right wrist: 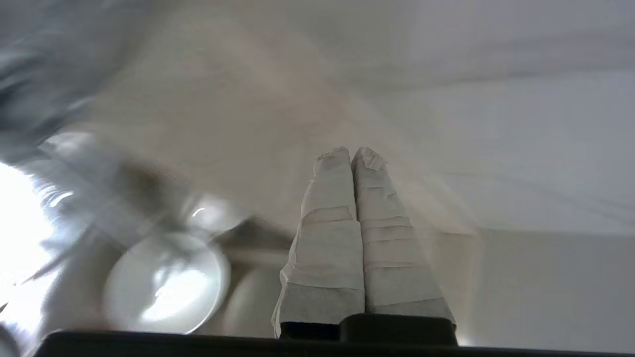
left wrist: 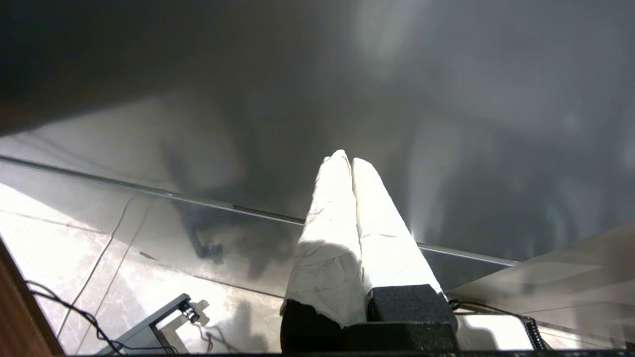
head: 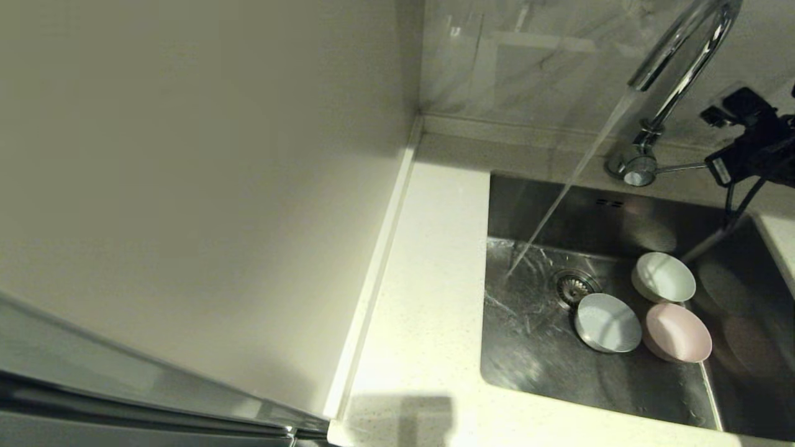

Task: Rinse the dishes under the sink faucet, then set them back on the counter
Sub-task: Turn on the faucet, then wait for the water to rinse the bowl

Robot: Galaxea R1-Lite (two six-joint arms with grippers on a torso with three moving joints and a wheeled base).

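Three dishes lie in the sink (head: 540,366), right of the drain (head: 574,287): a white bowl (head: 663,277), a pale blue-grey bowl (head: 607,323) and a pale pink bowl (head: 677,333). Water streams from the chrome faucet (head: 683,56) onto the sink floor left of the drain, missing the bowls. My right arm (head: 754,146) hovers at the back right, just beyond the faucet's thin lever (head: 680,167). The right gripper (right wrist: 351,151) is shut and empty, with a blurred round pale shape beside it. My left gripper (left wrist: 347,158) is shut, empty and parked out of the head view.
The white speckled counter (head: 428,279) runs along the sink's left side, bounded by a raised rim and a plain wall (head: 186,186). A marble backsplash stands behind the faucet. In the left wrist view there is a dark steel panel and tiled floor.
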